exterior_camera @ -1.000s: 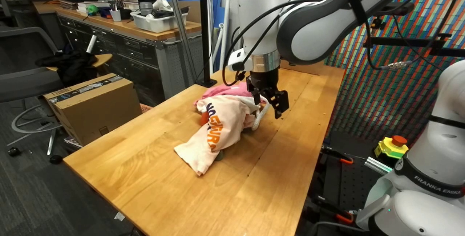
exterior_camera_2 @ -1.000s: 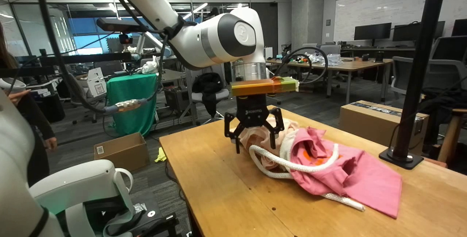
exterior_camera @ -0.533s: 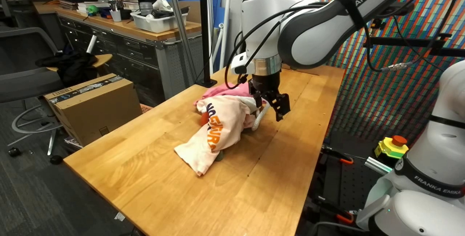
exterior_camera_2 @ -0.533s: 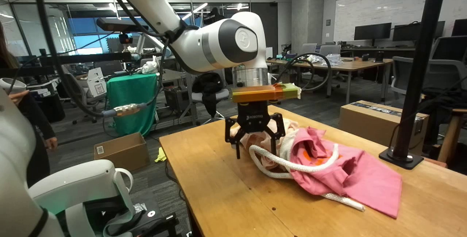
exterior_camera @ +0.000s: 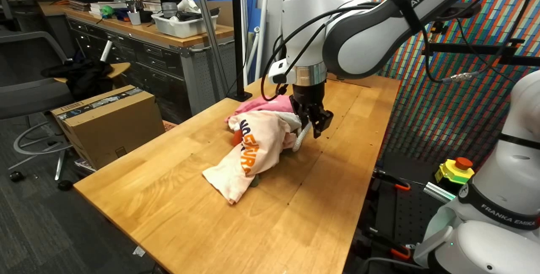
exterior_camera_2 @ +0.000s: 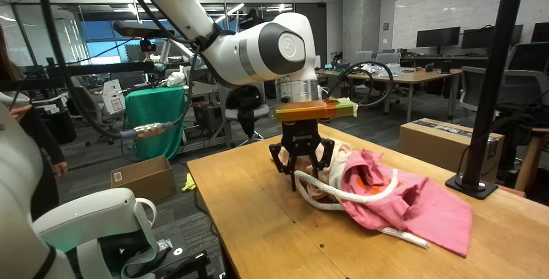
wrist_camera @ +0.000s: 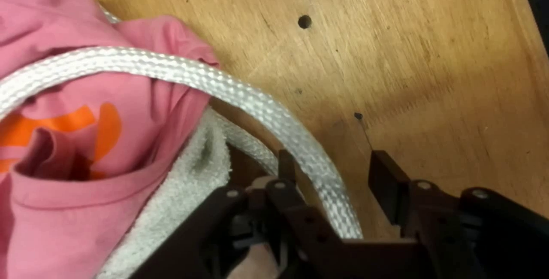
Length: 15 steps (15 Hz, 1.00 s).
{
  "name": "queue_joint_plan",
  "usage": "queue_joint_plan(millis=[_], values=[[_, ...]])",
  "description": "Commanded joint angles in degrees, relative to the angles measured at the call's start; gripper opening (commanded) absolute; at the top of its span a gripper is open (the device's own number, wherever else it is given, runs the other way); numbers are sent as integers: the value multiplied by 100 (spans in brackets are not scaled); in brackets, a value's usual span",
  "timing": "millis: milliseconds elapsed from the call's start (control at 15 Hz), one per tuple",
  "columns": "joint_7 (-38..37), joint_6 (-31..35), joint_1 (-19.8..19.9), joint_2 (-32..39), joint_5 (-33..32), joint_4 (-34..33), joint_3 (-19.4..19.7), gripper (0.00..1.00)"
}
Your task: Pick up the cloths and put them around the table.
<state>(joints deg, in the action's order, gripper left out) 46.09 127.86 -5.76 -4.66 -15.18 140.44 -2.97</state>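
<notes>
Cloth in pink (wrist_camera: 133,133) fills the left of the wrist view, left of the gripper (wrist_camera: 332,171), whose fingers stand part-way apart, white cord (wrist_camera: 274,118) between them; closing here would likely take cord, not fabric. In an exterior view the cream cloth (exterior_camera: 265,147) lies on the table (exterior_camera: 329,206), slanting lengthwise toward lower left, its print unseen from the wrist.

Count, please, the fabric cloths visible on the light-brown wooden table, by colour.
Cream cloth with orange print: 1
Crumpled pink cloth with orange print: 1
White fuzzy cloth: 1
Red cloth, partly hidden: 1
Dark green cloth, partly hidden: 1
Total: 5
</notes>
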Motion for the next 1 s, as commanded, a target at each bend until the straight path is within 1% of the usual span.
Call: queue_joint_plan(millis=[0, 67, 267, 400, 600, 933], values=[[-7, 80, 57, -87, -21, 22, 7, 19], [-31, 44, 66, -112, -29, 20, 8, 11], [-91, -57, 98, -183, -80, 22, 10, 4], [-133, -145, 115, -255, -135, 36, 10, 8], [-329, -337, 159, -521, -314, 79, 12, 5], [-1206, -726, 402, -1553, -1202, 197, 91, 4]])
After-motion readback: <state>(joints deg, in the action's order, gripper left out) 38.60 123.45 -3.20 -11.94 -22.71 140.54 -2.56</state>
